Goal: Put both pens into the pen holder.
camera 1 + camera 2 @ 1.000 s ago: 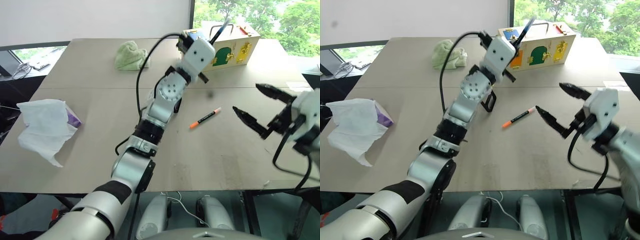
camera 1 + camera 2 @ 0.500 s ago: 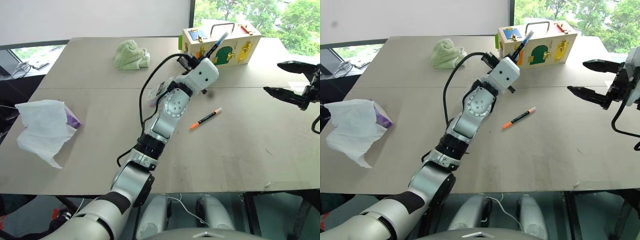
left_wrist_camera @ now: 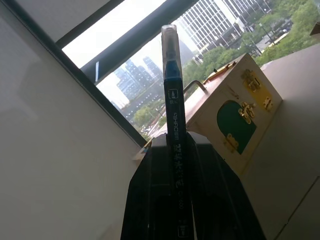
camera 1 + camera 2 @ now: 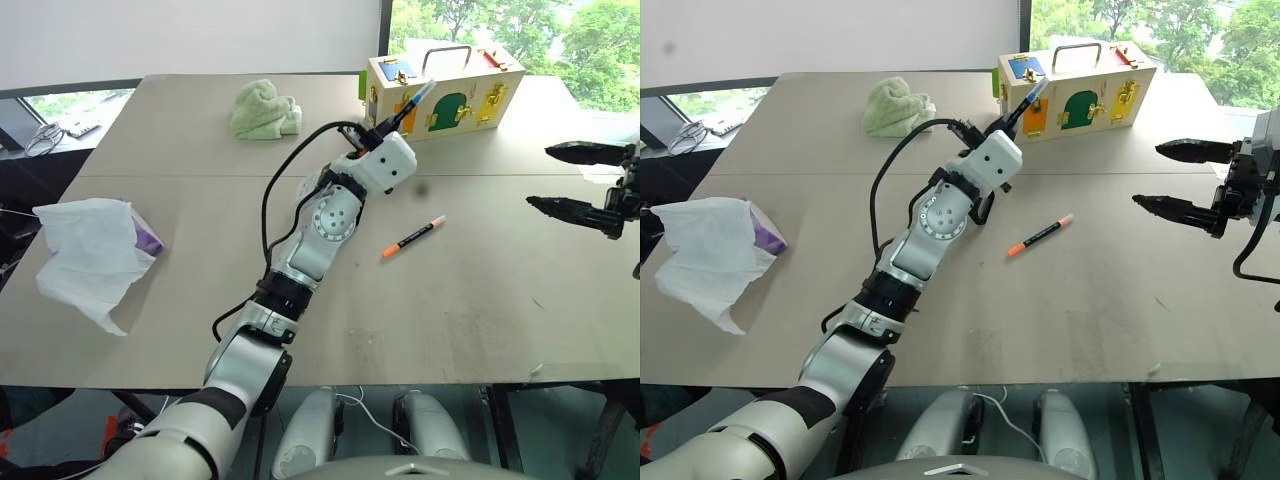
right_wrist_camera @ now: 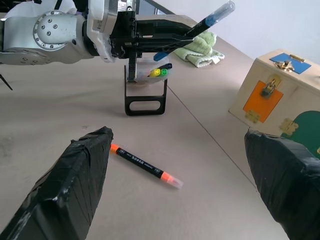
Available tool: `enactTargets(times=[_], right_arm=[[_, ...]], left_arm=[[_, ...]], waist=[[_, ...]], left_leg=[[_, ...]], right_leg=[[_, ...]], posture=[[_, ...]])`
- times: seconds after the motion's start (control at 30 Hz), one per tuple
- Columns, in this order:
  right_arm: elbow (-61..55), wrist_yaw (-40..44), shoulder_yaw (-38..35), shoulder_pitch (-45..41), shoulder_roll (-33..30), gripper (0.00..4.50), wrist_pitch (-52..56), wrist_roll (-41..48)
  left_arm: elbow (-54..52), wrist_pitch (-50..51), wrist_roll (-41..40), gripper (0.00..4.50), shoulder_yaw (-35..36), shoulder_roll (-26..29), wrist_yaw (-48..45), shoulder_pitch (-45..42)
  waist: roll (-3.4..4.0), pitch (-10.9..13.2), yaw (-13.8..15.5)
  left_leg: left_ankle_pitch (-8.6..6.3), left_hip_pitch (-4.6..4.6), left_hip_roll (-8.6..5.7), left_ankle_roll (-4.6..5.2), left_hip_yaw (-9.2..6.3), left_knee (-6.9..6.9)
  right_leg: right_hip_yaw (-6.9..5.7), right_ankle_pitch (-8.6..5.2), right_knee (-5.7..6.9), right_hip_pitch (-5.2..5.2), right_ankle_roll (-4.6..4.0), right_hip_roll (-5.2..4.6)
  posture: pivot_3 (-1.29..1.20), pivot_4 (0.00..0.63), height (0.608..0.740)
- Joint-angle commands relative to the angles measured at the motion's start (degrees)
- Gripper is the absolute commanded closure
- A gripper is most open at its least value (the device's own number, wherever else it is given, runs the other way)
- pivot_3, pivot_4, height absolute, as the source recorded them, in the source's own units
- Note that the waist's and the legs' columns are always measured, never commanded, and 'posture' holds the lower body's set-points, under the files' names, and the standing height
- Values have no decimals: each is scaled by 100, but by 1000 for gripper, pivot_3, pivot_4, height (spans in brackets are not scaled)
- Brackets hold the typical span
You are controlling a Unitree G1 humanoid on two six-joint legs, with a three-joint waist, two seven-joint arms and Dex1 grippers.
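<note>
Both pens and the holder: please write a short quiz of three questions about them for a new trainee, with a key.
1. True or false: the orange pen lies flat on the table.
2. Which gripper holds the blue pen? A) left B) right C) neither
3. Fill in: the right gripper has its fingers ____.

Key
1. True. It lies alone on the table, touched by no gripper.
2. A. The left gripper is shut on it, above the holder, which already contains green and yellow markers.
3. Open, with nothing between them.
</note>
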Motion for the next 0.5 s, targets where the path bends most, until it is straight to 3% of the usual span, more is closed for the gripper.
enactTargets(times=[0.03, 0.1, 0.13, 0.17, 0.3, 0.4, 0.5], right_arm=[[-217, 36, -298, -93, -168, 0, 6, 156], [-154, 39, -266, -153, -180, 0, -34, 120], [-140, 41, -261, -161, -185, 0, -44, 108], [-140, 36, -262, -159, -187, 0, -50, 102], [-127, -7, -278, -152, -180, 0, -116, 66], [-112, -35, -275, -148, -169, 0, -147, 43], [-125, -91, -254, -128, -139, 0, -175, 13]], left_arm=[[-12, 74, -32, 4486, 157, 0, 150, -33], [84, 112, -74, 4486, 214, 21, 171, -80], [99, 153, -96, 3562, 230, 27, 148, -90], [99, 219, -164, 3344, 265, 28, 68, -80], [-2, 203, -139, 1334, 303, 101, 75, -36], [-70, 89, -294, 230, 368, 59, 82, -17], [-411, 248, -1082, 28, 488, -239, -546, -48]], waist=[[0, 0, -2], [0, 0, -5], [0, 0, -7], [0, 0, -7], [0, 0, -4], [0, 0, -2], [0, 0, -1]], left_leg=[[0, 0, 0, 0, 0, 0], [0, 1, 0, 0, 0, 0], [0, 1, 0, 0, 1, 0], [0, 1, 0, 0, 1, 0], [0, 0, 0, 0, 1, 0], [0, 0, 0, 0, 1, 1], [0, 0, 0, -1, -1, 1]], right_leg=[[0, 0, 0, 0, 0, 0], [-1, 0, 0, 0, 0, 0], [-1, 0, 1, 0, 0, 1], [-3, 0, 1, 0, 0, 1], [-4, 0, 1, 0, 0, 1], [-3, 0, 1, 0, 0, 0], [-2, 0, 1, 0, 0, -1]], posture=[[0, 150, 740], [0, 150, 740], [0, 150, 740], [0, 150, 740], [0, 150, 740], [0, 150, 740], [0, 150, 740]])
